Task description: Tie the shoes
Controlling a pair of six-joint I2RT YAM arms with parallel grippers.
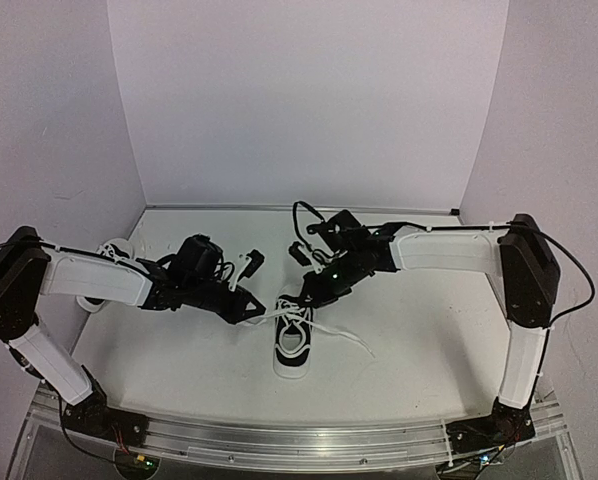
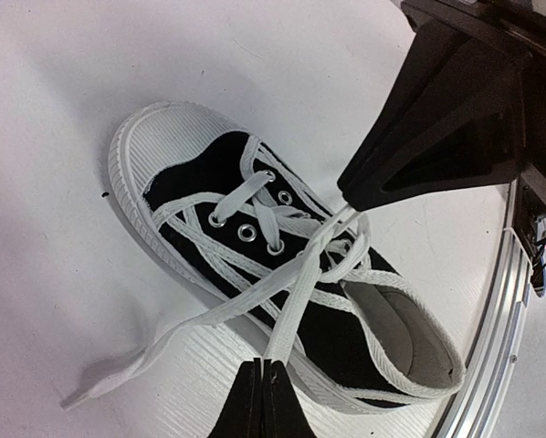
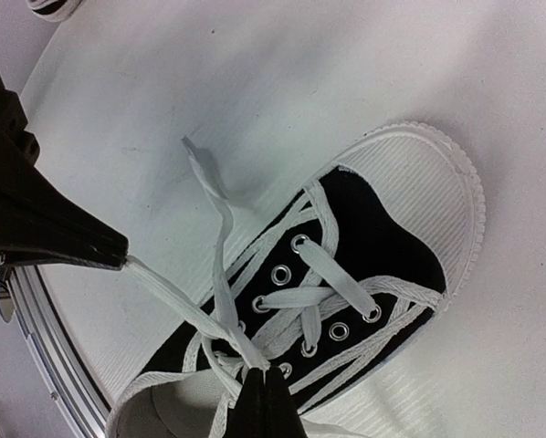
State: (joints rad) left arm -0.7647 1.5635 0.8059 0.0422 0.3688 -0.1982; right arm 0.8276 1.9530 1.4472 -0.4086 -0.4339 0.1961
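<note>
Pinching flat laces [image 2: 296, 297], ribbed white toecap [image 2: 159, 141]

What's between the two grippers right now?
A white lace runs from the left gripper to the right gripper, over the shoe; the right wrist view shows it.

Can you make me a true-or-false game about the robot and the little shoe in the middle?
1. The left end effector and right end effector each pinch a white lace. True.
2. The shoe lies on its side. False: it stands on its sole.
3. Its toe cap is white. True.
4. The lace is tied in a bow. False: there is no bow, and one end trails loose.
</note>
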